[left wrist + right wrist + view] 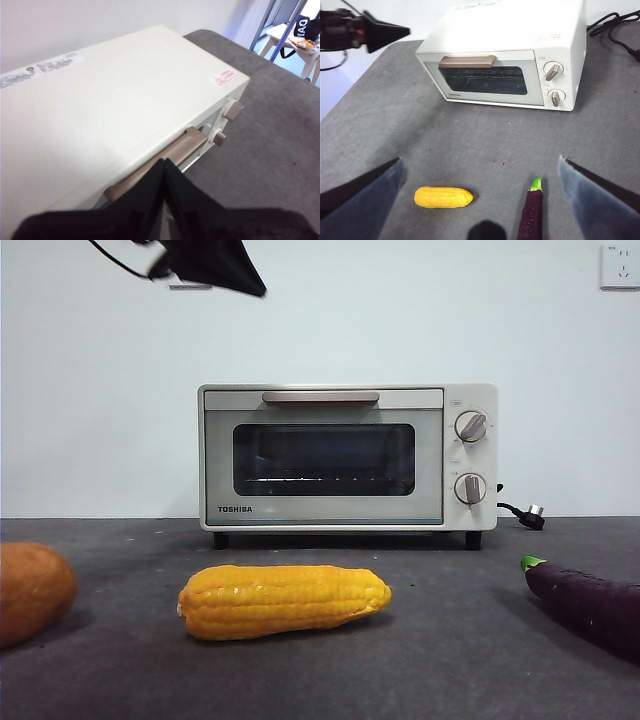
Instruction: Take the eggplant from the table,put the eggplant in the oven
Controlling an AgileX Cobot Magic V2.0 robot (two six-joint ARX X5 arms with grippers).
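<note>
The eggplant (590,605) lies on the table (450,660) at the front right, its green stem tip pointing toward the oven (320,455). The cream-white oven stands at the back middle with its door closed. My right gripper (480,159) hovers high above the table's front, open wide, with the eggplant (532,215) below it, nearer its right jaw. My left gripper (164,162) is shut on nothing and hangs in the air up and to the left of the oven's bar handle (172,155), well short of it. It shows in the front view as a black tip (215,265) at the upper left.
A yellow corn cob (285,600) lies in front of the oven, left of the eggplant. A round orange-brown vegetable (30,590) sits at the front left edge. The oven's power cord and plug (525,512) trail off at its right.
</note>
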